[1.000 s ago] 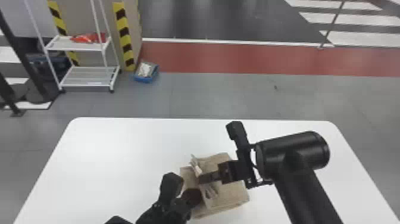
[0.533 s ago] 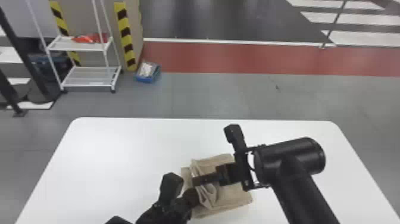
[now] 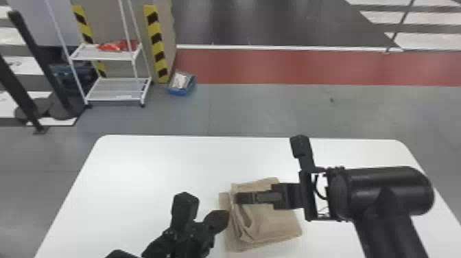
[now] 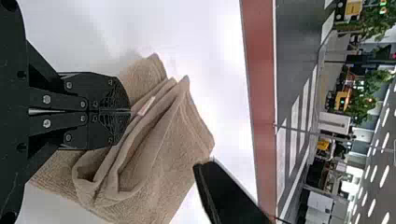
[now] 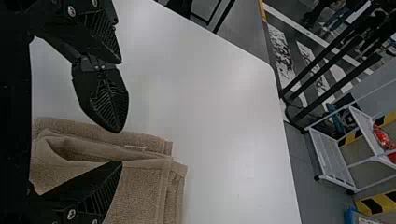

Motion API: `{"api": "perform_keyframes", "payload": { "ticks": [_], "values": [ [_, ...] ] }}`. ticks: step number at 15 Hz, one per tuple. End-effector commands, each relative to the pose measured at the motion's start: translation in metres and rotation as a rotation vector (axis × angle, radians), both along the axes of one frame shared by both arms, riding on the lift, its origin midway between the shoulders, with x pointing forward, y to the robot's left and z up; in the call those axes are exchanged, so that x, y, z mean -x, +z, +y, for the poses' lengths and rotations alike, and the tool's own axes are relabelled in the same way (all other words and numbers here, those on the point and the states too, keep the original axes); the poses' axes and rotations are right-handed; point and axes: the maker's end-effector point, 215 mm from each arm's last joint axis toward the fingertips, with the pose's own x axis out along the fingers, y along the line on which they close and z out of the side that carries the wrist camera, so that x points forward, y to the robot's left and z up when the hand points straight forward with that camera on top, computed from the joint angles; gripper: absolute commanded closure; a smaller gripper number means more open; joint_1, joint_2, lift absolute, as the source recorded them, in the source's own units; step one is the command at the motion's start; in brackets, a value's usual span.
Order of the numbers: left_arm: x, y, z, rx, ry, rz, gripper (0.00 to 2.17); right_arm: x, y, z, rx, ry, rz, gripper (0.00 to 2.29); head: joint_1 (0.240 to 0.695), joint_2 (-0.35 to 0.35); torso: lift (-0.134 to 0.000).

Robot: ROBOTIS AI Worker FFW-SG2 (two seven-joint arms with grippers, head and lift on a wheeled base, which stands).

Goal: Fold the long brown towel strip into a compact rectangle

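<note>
Where table [image 3: 144, 178] ends, concrete [image 3: 260, 111] (perhaps) begins.

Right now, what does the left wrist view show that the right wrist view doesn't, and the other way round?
Left wrist view: a red floor strip and green trees. Right wrist view: a white shelf rack with something red on it. Both: the brown towel, the white table, the left gripper and the right gripper.

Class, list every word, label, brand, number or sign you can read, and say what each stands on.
None can be read.
Label on the towel: too small to read.
Red bag on the rack: too blurred to tell any print.
Hazard tape: stripes, no words seen.
</note>
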Motion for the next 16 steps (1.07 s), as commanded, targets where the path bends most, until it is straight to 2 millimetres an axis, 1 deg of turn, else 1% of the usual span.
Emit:
{"api": "perform_keyframes", "payload": {
  "ticks": [1,2,3,4,5,6,7,8,10,13,14,15,16],
  "values": [
    [-0.008,0.016,0.037,-0.003,0.055,-0.022,1.38,0.019,0.010,-0.012,-0.043,-0.032,0.052,0.12,0.695,0.005,0.000],
    [-0.013,0.019,0.047,-0.005,0.072,-0.030,1.38,0.024,0.014,-0.020,-0.058,-0.052,0.060,0.13,0.695,0.014,0.000],
    [-0.019,0.022,0.055,-0.007,0.085,-0.039,1.38,0.038,0.012,-0.024,-0.062,-0.062,0.082,0.23,0.695,0.025,0.000],
    [-0.022,0.025,0.059,-0.002,0.090,-0.048,1.38,0.048,0.011,-0.031,-0.061,-0.078,0.093,0.48,0.695,0.034,0.000],
    [-0.025,0.028,0.061,0.005,0.091,-0.059,1.38,0.061,0.010,-0.033,-0.073,-0.083,0.132,0.75,0.695,0.042,0.000],
    [-0.028,0.032,0.062,0.022,0.090,-0.075,1.38,0.075,0.007,-0.042,-0.079,-0.106,0.169,1.29,0.695,0.044,0.000],
    [-0.032,0.036,0.062,0.034,0.089,-0.088,1.38,0.082,0.006,-0.055,-0.087,-0.136,0.168,1.75,0.695,0.044,0.000],
    [-0.037,0.039,0.064,0.049,0.086,-0.099,1.38,0.092,0.002,-0.064,-0.077,-0.150,0.173,1.83,0.695,0.040,0.000],
    [-0.044,0.043,0.067,0.089,0.075,-0.100,1.38,0.128,-0.028,-0.091,0.009,-0.196,0.214,1.84,0.695,0.014,0.000],
    [-0.046,0.048,0.066,0.104,0.058,-0.106,1.38,0.126,-0.059,-0.130,0.090,-0.261,0.102,1.84,0.695,-0.027,0.000],
    [-0.047,0.049,0.065,0.106,0.053,-0.107,1.38,0.122,-0.065,-0.139,0.116,-0.274,0.065,1.84,0.695,-0.058,0.000],
    [-0.047,0.049,0.065,0.109,0.052,-0.105,1.38,0.116,-0.070,-0.149,0.139,-0.290,0.025,1.84,0.695,-0.074,0.000],
    [-0.047,0.049,0.065,0.110,0.052,-0.105,1.38,0.113,-0.075,-0.154,0.141,-0.300,0.014,1.84,0.695,-0.086,0.000]
  ]
}}
